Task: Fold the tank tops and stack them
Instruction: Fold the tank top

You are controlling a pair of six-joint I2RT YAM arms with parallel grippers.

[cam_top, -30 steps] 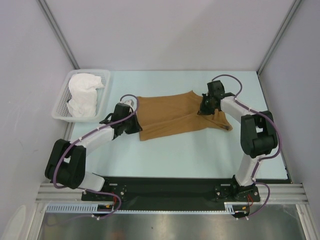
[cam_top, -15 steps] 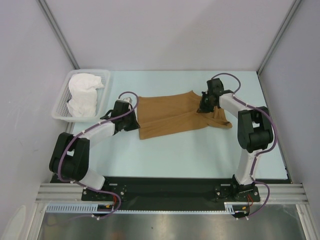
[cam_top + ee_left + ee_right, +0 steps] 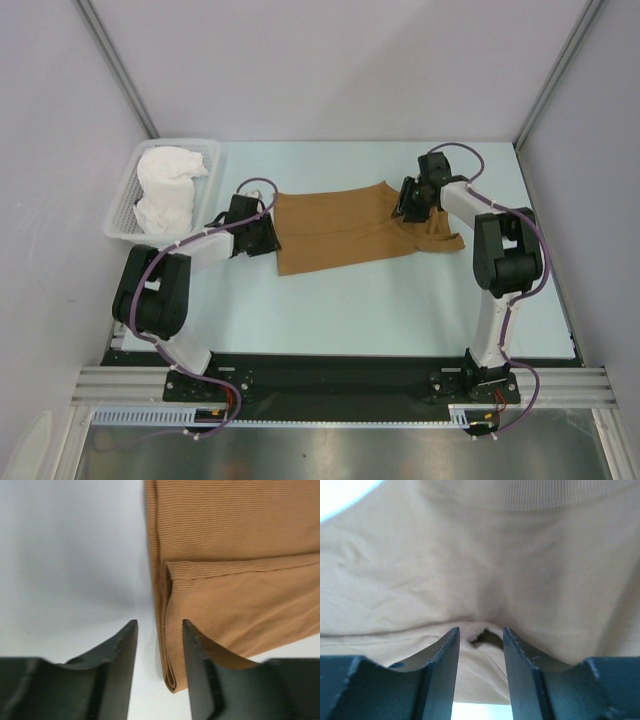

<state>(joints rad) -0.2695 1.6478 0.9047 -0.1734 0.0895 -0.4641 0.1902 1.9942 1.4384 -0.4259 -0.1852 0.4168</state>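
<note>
A: Where is the tan top [image 3: 345,228]?

B: Flat on the tabletop [image 3: 350,320], midway between the arms, with its long side running left to right. Its left edge shows doubled layers, so I judge one fold is down. The near edge slants, and the right end bunches a little by the straps.

A: And the end effectors?

B: The left end effector [image 3: 159,630] sits at the left edge with its jaws narrowly parted. The doubled edge lies loose in the gap, close to one jaw, not pinched. The right end effector [image 3: 481,632] is over the far right part, parted about as much, with a small pucker of cloth in its gap. Neither holds anything.

A: So how do we do this step well?

B: Lift both straight up, clear of the cloth, before going sideways. A dragging jaw would slide the upper layer off the lower one. The pucker on the right could catch, so rise slowly there. Then square the slanted edge and grip both layers together at the corners for the next fold.

A: The white top [image 3: 165,190]?

B: Crumpled in the basket [image 3: 122,218] at the far left, well apart from the tan one. It is not yet folded.
</note>
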